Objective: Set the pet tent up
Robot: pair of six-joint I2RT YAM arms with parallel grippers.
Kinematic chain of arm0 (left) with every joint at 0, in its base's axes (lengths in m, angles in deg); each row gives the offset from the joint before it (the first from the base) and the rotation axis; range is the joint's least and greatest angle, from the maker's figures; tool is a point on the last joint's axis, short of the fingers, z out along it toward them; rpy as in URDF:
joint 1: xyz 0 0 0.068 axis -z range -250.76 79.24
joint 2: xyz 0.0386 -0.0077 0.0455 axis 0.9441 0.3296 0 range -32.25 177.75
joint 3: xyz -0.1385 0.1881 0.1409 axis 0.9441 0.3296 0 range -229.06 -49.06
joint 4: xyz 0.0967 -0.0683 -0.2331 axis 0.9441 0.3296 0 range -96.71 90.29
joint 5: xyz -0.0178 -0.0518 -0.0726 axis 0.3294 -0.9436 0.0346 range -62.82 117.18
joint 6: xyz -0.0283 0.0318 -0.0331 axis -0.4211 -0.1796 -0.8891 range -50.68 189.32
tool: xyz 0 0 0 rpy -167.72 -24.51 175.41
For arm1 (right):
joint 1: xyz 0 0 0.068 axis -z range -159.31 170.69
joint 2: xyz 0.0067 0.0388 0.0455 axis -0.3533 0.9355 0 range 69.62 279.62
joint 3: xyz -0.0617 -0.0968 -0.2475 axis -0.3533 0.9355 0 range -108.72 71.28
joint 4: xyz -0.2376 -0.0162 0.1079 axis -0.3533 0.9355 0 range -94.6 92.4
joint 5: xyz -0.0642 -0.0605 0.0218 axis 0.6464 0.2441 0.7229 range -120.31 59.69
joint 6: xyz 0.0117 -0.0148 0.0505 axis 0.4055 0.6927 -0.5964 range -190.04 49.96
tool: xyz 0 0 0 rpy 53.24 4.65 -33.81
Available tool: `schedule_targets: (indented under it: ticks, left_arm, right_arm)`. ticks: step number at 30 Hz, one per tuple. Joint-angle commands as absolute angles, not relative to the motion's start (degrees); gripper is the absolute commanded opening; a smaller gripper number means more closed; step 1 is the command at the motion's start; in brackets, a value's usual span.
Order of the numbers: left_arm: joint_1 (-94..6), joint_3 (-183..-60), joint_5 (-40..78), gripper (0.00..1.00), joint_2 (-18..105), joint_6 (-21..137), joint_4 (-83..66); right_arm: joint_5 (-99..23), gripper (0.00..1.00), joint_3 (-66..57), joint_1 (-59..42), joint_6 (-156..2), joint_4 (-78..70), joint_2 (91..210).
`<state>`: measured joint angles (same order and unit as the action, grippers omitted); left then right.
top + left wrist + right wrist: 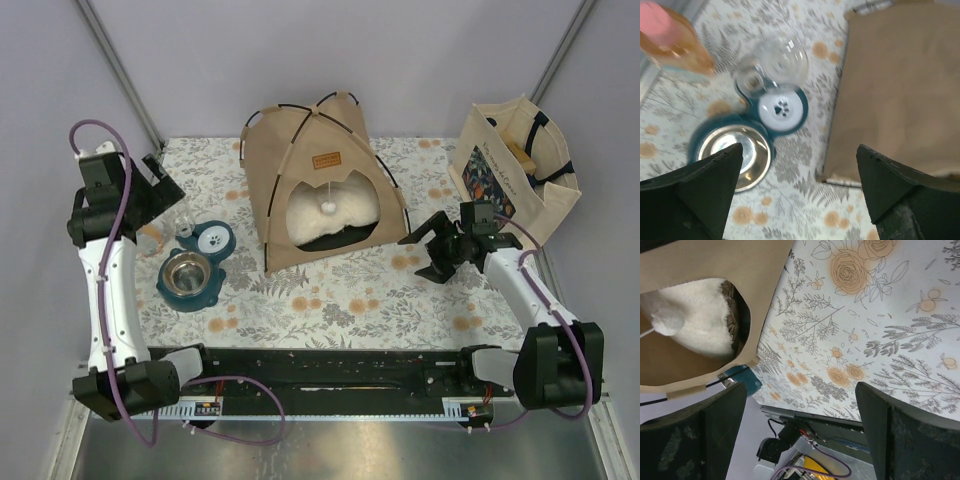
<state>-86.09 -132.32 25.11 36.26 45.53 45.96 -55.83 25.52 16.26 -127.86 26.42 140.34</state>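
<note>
Top external view: the pet tent [320,185] stands upright at the middle of the counter [350,295], towards the far edge, with its arched doorway facing the near edge. Thin black poles [300,110] run over the tan canvas and meet at the peak. A brown label [327,159] sits above the doorway, a white pom-pom [327,207] hangs in the opening, and a white fluffy cushion [340,218] lies inside.

The left end effector [165,190] is over the far left part of the counter, well apart from the tent, with its fingers spread wide and nothing between them. In the left wrist view, the left end effector [799,150] is above a teal feeder [700,137], which holds a steel bowl [740,155] and a white paw-print disc [782,108]. A pink-capped bottle [670,40] of orange liquid lies at the upper left, and the tent's tan wall [900,90] fills the right side.

The right end effector [428,250] is near the tent's front right corner without touching it, with its fingers also spread and empty. In the right wrist view, the right end effector [801,385] is over bare floral counter, and the doorway edge and cushion [695,315] show at the upper left.

A beige tote bag [515,165] with a dark floral print stands at the far right corner, apart from the tent.
</note>
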Motion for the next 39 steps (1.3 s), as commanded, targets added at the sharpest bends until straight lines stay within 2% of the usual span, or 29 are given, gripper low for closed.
schedule_targets:
  ticks: [1, 9, 13, 17, 22, 27, 30, 39]
  left_arm:
    - [-84.30, -125.02, 12.43, 0.99, 29.82, 44.54, 43.66]
    - [-71.83, -110.16, 14.16, 0.99, 10.84, 38.48, 38.82]
    - [-69.26, -106.72, 15.84, 0.99, 1.96, 36.80, 41.62]
    - [-69.18, -109.25, 19.17, 0.99, -4.90, 38.20, 49.61]
    - [-69.26, -116.37, 23.22, 0.99, -10.89, 41.72, 55.95]
    - [-69.35, -122.96, 25.33, 0.99, -10.98, 43.65, 61.75]
    - [-69.35, -125.25, 26.91, 0.99, -11.24, 44.44, 63.78]
    - [-69.44, -128.69, 29.11, 0.99, -11.07, 46.47, 65.18]
  right_arm:
    - [-48.00, 0.99, 20.66, 16.47, -119.36, 34.67, 135.46]
    - [-27.63, 0.99, 12.58, 16.47, -106.62, 46.97, 124.92]
    - [-17.77, 1.00, 8.18, 16.47, -102.92, 51.72, 118.77]
    - [-10.90, 0.99, 4.93, 16.38, -103.34, 54.98, 109.90]
    - [-13.97, 0.99, 2.99, 16.38, -107.74, 55.86, 103.03]
    - [-9.32, 0.99, -3.59, 16.38, -107.13, 61.65, 99.16]
    - [-2.56, 0.99, -6.32, 16.38, -107.48, 63.77, 95.13]
    - [4.40, 0.99, -5.54, 16.38, -106.52, 62.72, 86.50]
